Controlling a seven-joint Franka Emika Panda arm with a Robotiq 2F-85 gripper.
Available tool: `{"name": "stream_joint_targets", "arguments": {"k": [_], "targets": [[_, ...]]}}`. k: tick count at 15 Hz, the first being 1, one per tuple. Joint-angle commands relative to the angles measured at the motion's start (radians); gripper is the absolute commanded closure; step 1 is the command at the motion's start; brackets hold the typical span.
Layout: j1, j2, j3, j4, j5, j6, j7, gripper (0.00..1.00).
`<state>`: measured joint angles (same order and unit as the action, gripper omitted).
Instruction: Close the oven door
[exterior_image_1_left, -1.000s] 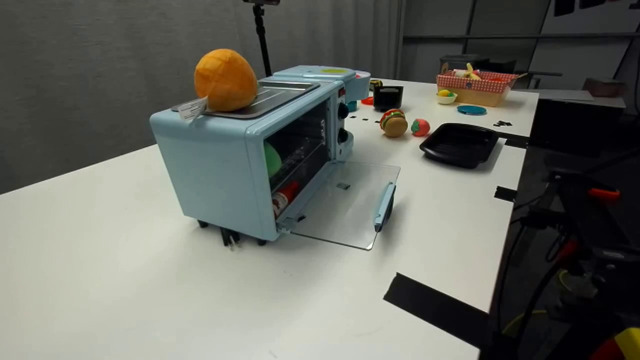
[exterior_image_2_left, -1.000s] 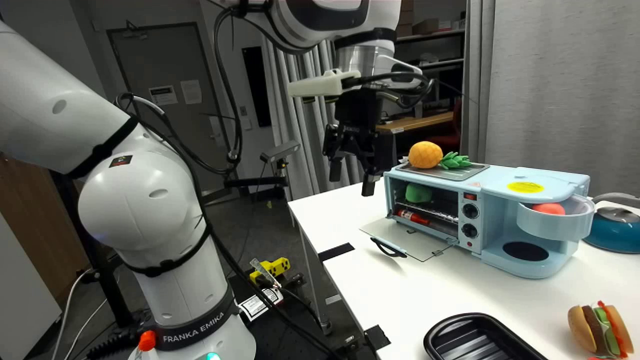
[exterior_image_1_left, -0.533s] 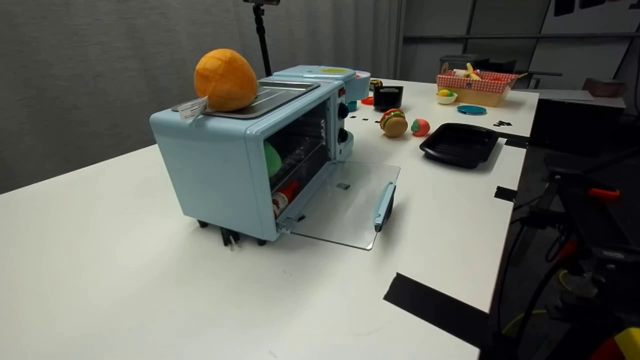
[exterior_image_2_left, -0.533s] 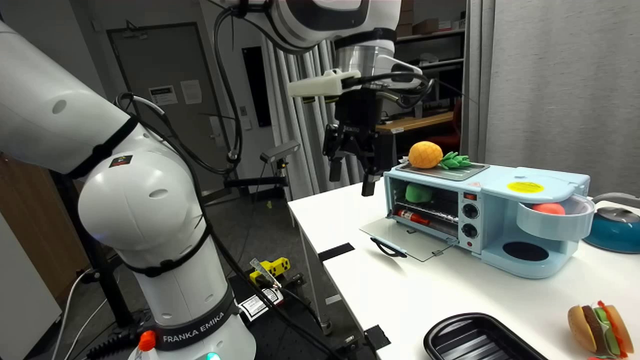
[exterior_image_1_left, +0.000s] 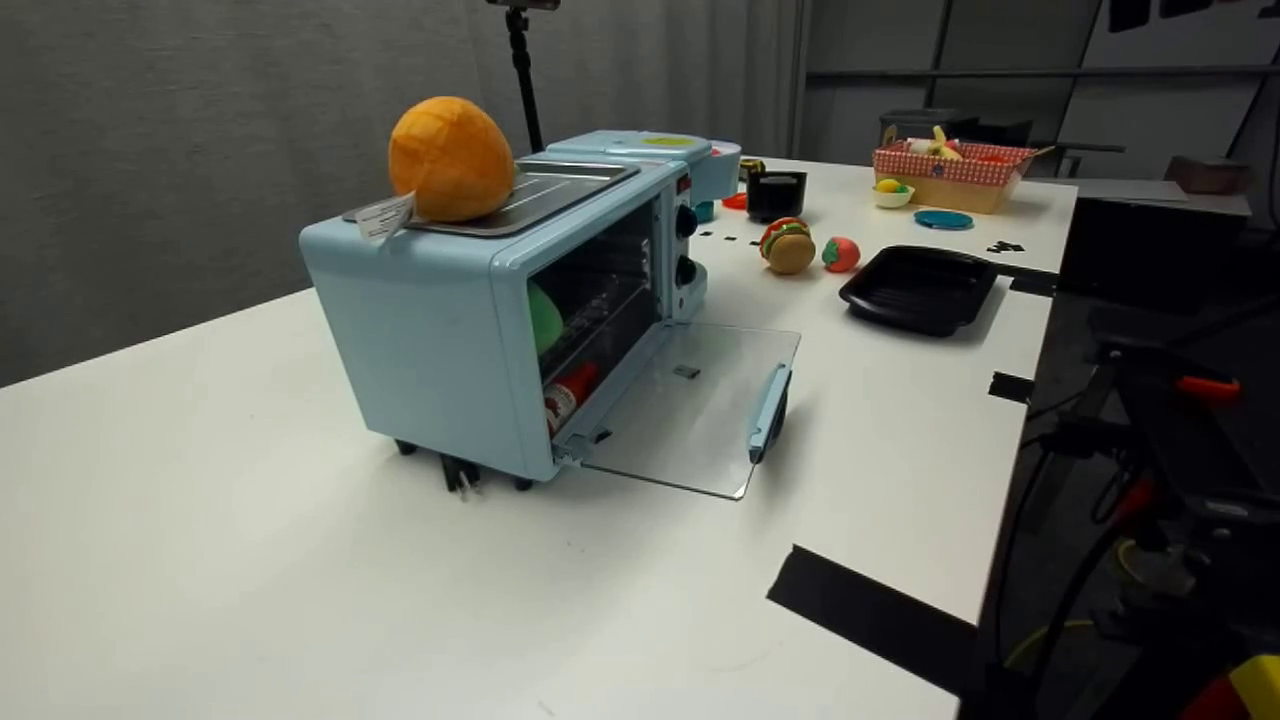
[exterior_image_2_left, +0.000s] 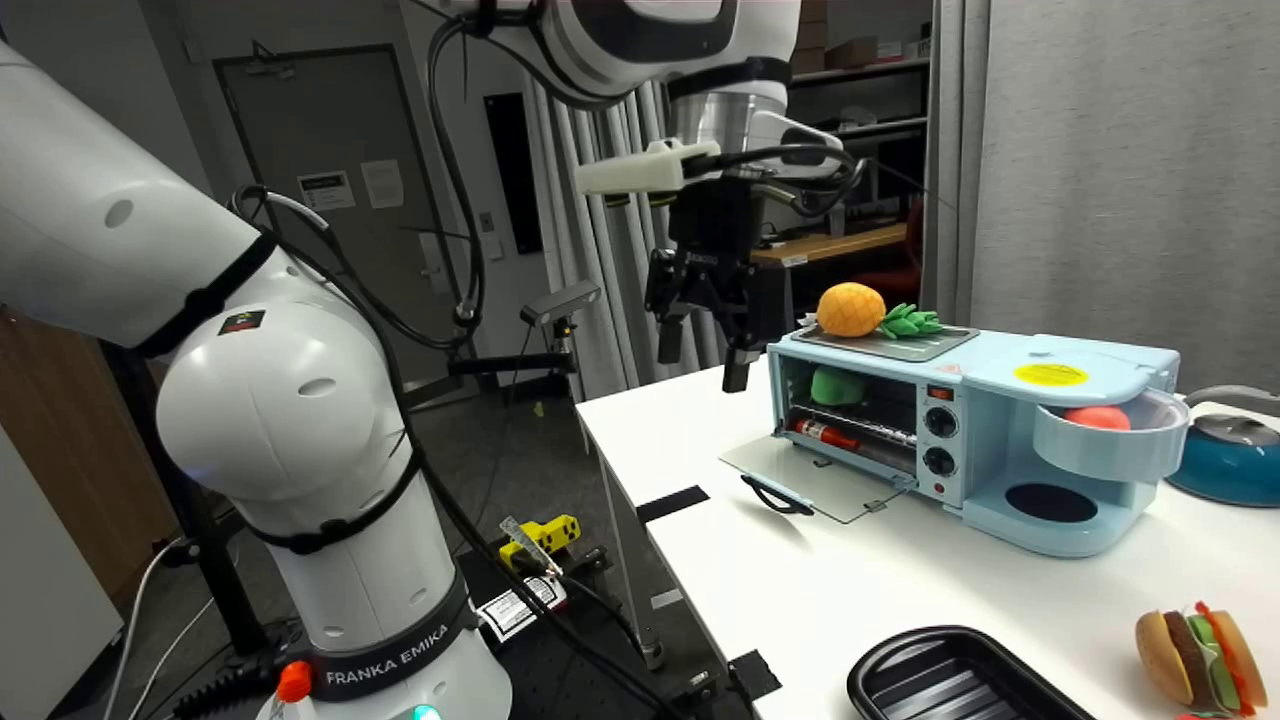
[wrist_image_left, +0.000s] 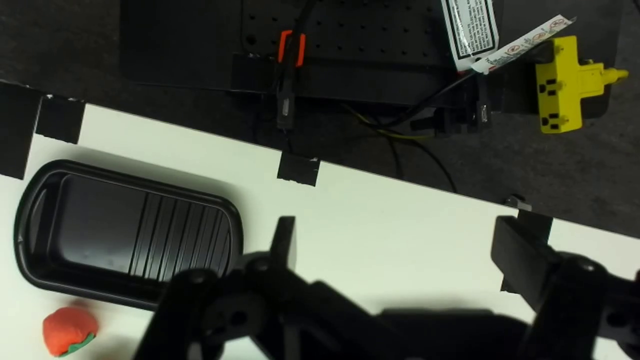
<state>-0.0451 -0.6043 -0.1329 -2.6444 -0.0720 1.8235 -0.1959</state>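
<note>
The light blue oven (exterior_image_1_left: 430, 340) stands on the white table and also shows in an exterior view (exterior_image_2_left: 985, 440). Its oven door (exterior_image_1_left: 690, 410) is hinged at the bottom and lies fully open, about level, a little above the table. The door (exterior_image_2_left: 820, 482) has a clear glass panel, and its light blue and black handle (exterior_image_1_left: 770, 415) is at the outer edge. My gripper (exterior_image_2_left: 703, 362) hangs pointing down, higher than the door and apart from it. In the wrist view the gripper (wrist_image_left: 395, 240) is open with nothing between its fingers. The oven and door are out of the wrist view.
A plush pineapple (exterior_image_2_left: 852, 310) lies on the oven's top tray. A red bottle (exterior_image_2_left: 825, 433) and a green item (exterior_image_2_left: 837, 386) are inside the oven. A black tray (wrist_image_left: 125, 232), a toy burger (exterior_image_2_left: 1200, 660) and a strawberry (wrist_image_left: 69, 330) are on the table.
</note>
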Motion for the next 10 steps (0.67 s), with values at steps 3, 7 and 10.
{"name": "stream_joint_targets", "arguments": {"k": [3, 7, 10], "targets": [[0.009, 0.011, 0.043, -0.01, 0.002, 0.04, 0.031, 0.0], [0.02, 0.104, 0.058, 0.01, 0.012, 0.121, 0.035, 0.0], [0.03, 0.179, 0.068, 0.018, 0.029, 0.208, 0.042, 0.0]]}}
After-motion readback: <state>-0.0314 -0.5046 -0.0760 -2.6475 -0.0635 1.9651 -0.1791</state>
